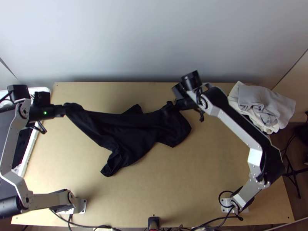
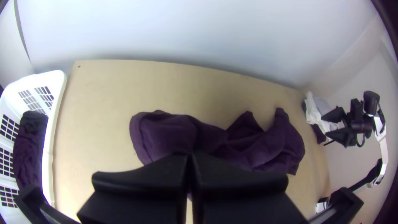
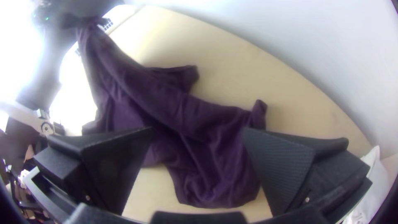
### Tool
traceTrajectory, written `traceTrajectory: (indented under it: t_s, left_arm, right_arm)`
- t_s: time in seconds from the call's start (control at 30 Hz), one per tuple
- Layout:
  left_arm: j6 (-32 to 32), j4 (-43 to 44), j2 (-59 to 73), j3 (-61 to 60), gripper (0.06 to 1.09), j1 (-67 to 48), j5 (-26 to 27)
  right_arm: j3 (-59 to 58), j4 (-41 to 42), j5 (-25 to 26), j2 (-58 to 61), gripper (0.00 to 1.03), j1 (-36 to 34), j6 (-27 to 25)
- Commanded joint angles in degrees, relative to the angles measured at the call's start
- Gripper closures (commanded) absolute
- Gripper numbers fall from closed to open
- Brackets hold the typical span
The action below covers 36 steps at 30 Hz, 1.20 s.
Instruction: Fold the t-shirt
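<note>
Spreading the t-shirt (image 1: 134, 133) looks like the step in hand, with the folds themselves not yet made. It lies bunched and askew across the middle of the table (image 1: 181, 184), one end drawn up toward the far left. The left gripper (image 2: 190, 157) is closed on that end, near the basket (image 2: 54, 124); which part of the garment it pinches, I cannot tell. The right gripper (image 3: 198, 130) stands wide open above the other end and has hold of nothing — cloth lies below, between its fingers.

The next move calls for the right gripper to come down on an edge or corner there and close, taking one layer if it can; then both could pull apart and lay the cloth flat. A grab in the creases would likely keep it bunched.

Counted: one t-shirt, one table, two arms, two grippers, one basket with dark cloth in it — and at least two pale cloths (image 1: 256, 104), heaped by the table's far right corner.
</note>
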Motion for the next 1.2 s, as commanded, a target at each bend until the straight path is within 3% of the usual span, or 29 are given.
traceTrajectory:
  t_s: [0.0,0.17,0.57,0.97,1.07,1.17]
  left_arm:
    - [-1.8,1.9,5.8,5.9,1.05,-0.5,-0.1]
    - [-1.9,1.9,7.8,7.8,1.05,-0.5,-0.2]
    - [-2.2,1.9,7.7,4.4,1.05,-1.2,-0.4]
    - [-2.0,2.0,8.1,4.3,1.05,-1.2,-0.4]
    - [-1.9,2.1,8.4,4.5,1.05,-1.3,-0.4]
    - [-1.7,2.1,8.5,4.9,1.05,-1.2,-0.4]
  right_arm:
    - [-3.2,-3.1,-0.7,-2.5,0.03,9.4,-1.8]
    - [-7.6,-2.5,-0.7,-1.2,0.04,15.9,-4.9]
    - [-7.9,7.2,-0.6,9.8,0.04,27.1,-6.7]
    - [-2.8,8.9,-0.6,18.5,0.10,29.3,-6.4]
    - [-1.4,9.4,-0.5,20.5,0.29,29.4,-6.3]
    - [0.0,9.4,-0.4,21.4,0.62,29.4,-6.7]
